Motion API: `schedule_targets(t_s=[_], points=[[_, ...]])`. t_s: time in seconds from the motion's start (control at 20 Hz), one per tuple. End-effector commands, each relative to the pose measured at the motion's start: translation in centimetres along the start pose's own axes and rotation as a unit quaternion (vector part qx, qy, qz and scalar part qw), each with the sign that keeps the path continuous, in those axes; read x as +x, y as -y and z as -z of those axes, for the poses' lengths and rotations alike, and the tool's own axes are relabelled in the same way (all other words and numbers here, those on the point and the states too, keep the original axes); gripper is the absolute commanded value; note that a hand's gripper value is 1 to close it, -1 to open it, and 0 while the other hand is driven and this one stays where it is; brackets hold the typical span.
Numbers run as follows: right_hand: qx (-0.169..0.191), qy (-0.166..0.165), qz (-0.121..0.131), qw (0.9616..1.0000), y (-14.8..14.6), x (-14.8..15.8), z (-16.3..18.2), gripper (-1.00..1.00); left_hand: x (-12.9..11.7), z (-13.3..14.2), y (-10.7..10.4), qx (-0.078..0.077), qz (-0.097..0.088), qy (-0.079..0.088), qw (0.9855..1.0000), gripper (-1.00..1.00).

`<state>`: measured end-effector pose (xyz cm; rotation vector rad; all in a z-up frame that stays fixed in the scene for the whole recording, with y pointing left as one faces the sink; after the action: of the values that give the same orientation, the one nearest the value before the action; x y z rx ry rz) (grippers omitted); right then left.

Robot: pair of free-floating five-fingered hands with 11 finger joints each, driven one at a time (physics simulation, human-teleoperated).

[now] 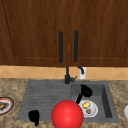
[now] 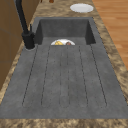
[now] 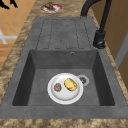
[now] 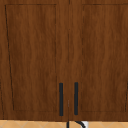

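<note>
nearest in the front view, a big red ball (image 1: 67, 114) low at the middle, overlapping the sink's front edge and part of the white plate (image 1: 93, 109). just left of it, the left robot hand (image 1: 34, 116), a dark compact shape hanging over the front edge of the drainboard (image 1: 45, 97), fingers pointing down and seemingly curled in, clenched on nothing, though the shape is too blurred to be sure. touching neither ball nor plate, as far as can be told.

a little farther in, the plate lying flat on the floor of the sink basin (image 3: 42, 82), with a yellow food piece (image 3: 70, 84) and a smaller brown food piece (image 3: 57, 87) on it, side by side, near the drain (image 3: 82, 80). above the plate, the right robot hand (image 1: 85, 91), palm rounded, the dark wrist or forearm slanting down to the left, back toward the robot; fingers look curled, gripping nothing visible. contact with the plate not clear.

behind, the black faucet (image 1: 67, 76) standing at the back rim between drainboard and basin. on the table (image 1: 12, 86) at far left, a red-rimmed plate (image 1: 5, 105) carrying brown food; at far right, the edge of another white plate (image 2: 81, 8). farthest, the wood wall cabinet (image 4: 35, 57) with two dark vertical handles (image 4: 61, 99) close together at its middle.
</note>
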<state>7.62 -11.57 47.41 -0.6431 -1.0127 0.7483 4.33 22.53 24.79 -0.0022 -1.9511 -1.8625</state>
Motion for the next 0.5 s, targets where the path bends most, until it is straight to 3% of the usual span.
schedule_targets(t_s=[0.0,0.45], points=[[-0.022,-0.024,0.056,0.9979,0.8,0.4,-1.0,-1.0,0.0,0.0,0.0,0.0,0.0,0.0,1.0,0.0],[-0.033,-0.054,0.082,0.9946,2.1,1.3,-3.2,-1.0,0.0,0.0,0.0,0.0,0.0,0.0,1.0,0.0]])
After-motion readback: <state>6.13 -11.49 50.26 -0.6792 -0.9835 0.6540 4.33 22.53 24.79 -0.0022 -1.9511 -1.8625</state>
